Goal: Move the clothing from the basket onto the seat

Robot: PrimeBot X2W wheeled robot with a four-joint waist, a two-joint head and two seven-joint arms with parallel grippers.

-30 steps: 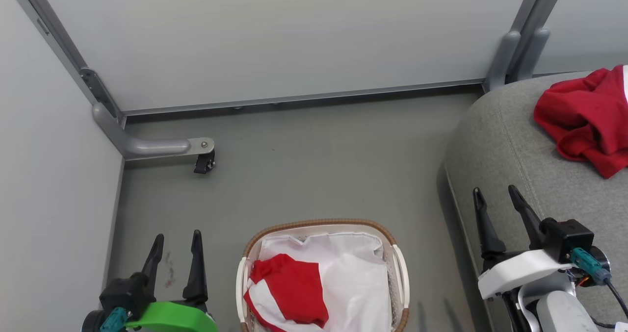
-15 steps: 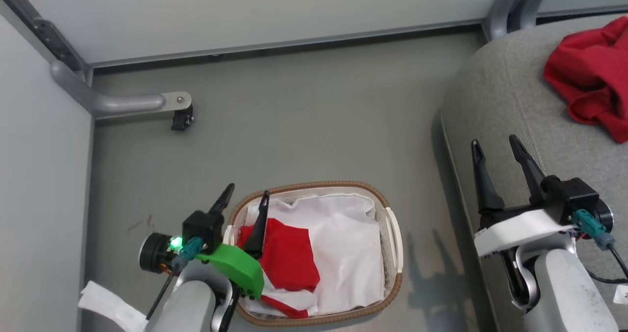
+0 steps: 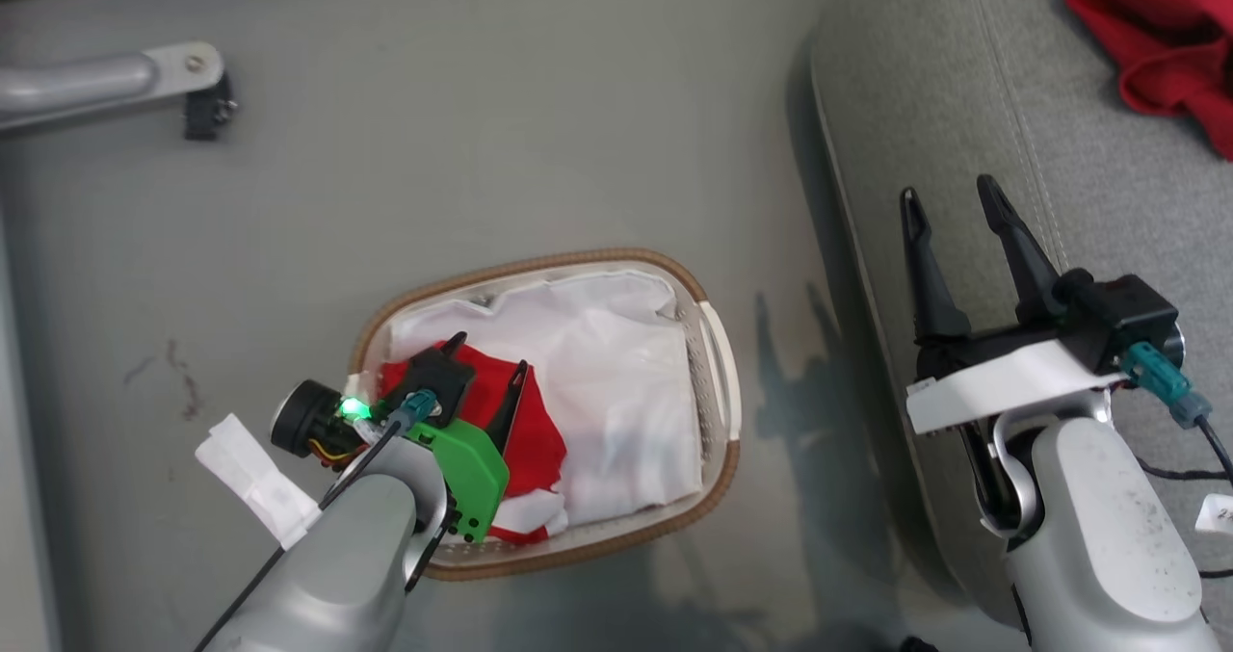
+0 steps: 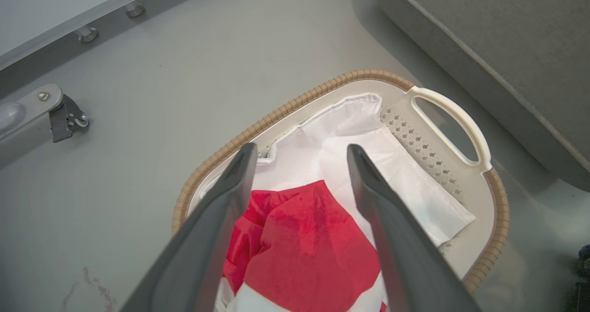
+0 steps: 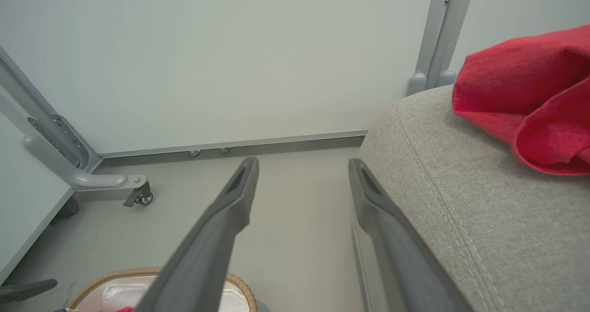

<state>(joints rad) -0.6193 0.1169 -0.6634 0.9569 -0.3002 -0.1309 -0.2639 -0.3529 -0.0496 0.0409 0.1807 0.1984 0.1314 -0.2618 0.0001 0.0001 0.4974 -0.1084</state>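
Two red garments [image 3: 537,448] [image 3: 1156,36] are showing, with one brown-rimmed laundry basket [image 3: 530,264], one white liner [image 3: 616,382], one grey sofa [image 3: 944,84], one caster [image 3: 204,117] and two grippers, the left gripper [image 3: 488,353] and the right gripper [image 3: 947,190].

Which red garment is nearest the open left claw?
The red-and-white garment in the basket, under the left claw; the other garment lies on the sofa.

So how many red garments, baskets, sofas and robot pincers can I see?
Soft red fabric garments: 2
Oval white plastic basket, brown woven rim: 1
Large grey fabric sofa: 1
Dark two-fingered pincers, left and right: 2
Total: 6
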